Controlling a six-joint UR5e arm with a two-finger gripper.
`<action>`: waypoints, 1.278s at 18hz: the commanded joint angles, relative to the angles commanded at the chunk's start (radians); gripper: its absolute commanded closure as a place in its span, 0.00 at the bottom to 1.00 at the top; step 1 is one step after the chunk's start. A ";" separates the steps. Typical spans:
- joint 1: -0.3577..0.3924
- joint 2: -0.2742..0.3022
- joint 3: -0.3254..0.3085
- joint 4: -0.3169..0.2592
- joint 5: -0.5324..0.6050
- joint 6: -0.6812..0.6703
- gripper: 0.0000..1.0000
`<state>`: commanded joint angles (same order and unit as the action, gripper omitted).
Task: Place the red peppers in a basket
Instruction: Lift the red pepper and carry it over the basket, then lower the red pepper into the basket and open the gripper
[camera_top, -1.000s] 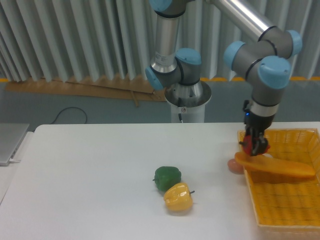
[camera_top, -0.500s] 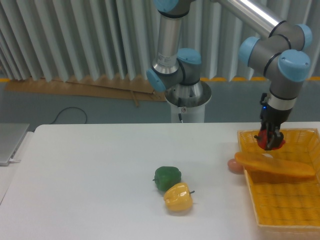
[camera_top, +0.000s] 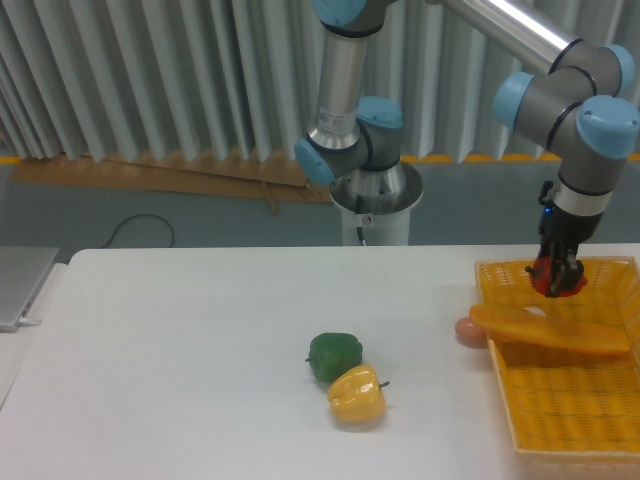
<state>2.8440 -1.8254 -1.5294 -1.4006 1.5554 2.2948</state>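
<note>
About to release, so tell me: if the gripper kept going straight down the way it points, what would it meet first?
Probably the yellow-orange woven plastic basket itself: the gripper, shut on the small glossy red bell pepper, points down over its far end. Depth is unclear.

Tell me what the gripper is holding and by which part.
The gripper holds the red pepper above the basket; which part it pinches cannot be told.
</note>
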 joint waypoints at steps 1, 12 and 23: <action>0.000 0.000 0.000 0.003 0.000 0.000 0.46; -0.009 -0.017 0.000 0.020 -0.005 -0.020 0.00; -0.170 0.025 0.008 0.048 -0.018 -0.253 0.00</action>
<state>2.6738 -1.8009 -1.5217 -1.3528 1.5372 2.0419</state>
